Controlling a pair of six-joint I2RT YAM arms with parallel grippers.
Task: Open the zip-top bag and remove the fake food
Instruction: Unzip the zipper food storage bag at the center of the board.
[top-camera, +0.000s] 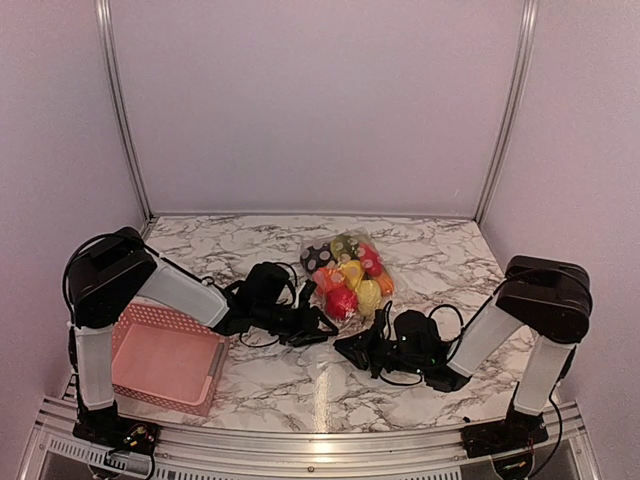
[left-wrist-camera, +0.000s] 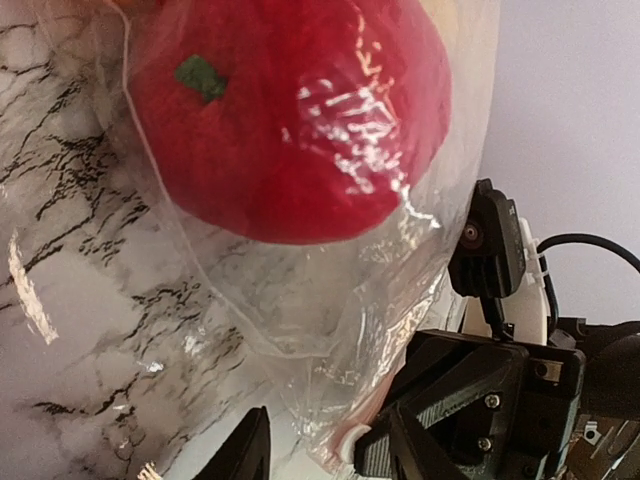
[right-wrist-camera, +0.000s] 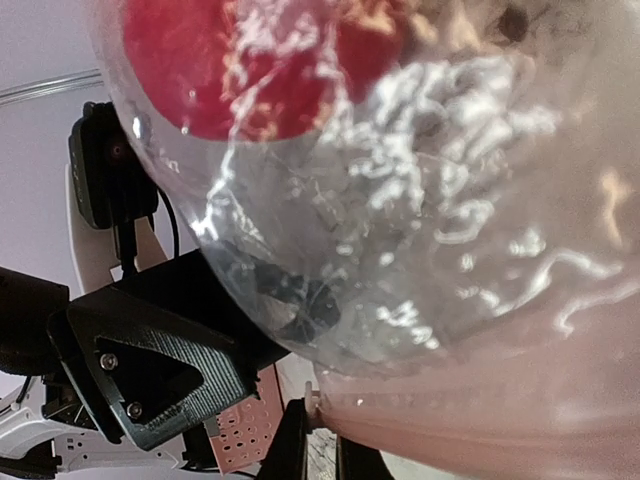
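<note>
Right tool (top-camera: 342, 347) clamps shut on the pink strip (right-wrist-camera: 480, 420) of the zip-top bag (right-wrist-camera: 450, 250); the left tool (top-camera: 328, 322) does not grip yet. All the fake food (left-wrist-camera: 290, 120) sits inside, the bag seemingly unopened.

Red fake food (right-wrist-camera: 235, 70) inside zip-top bag (right-wrist-camera: 450, 220)

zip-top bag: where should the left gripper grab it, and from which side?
The pink zip strip along the near edge of the zip-top bag, coming in low from the robot's side. It is flat and clear of the fake food bulging the film behind. The right gripper seems to pinch it already; take the lip beside it.
</note>
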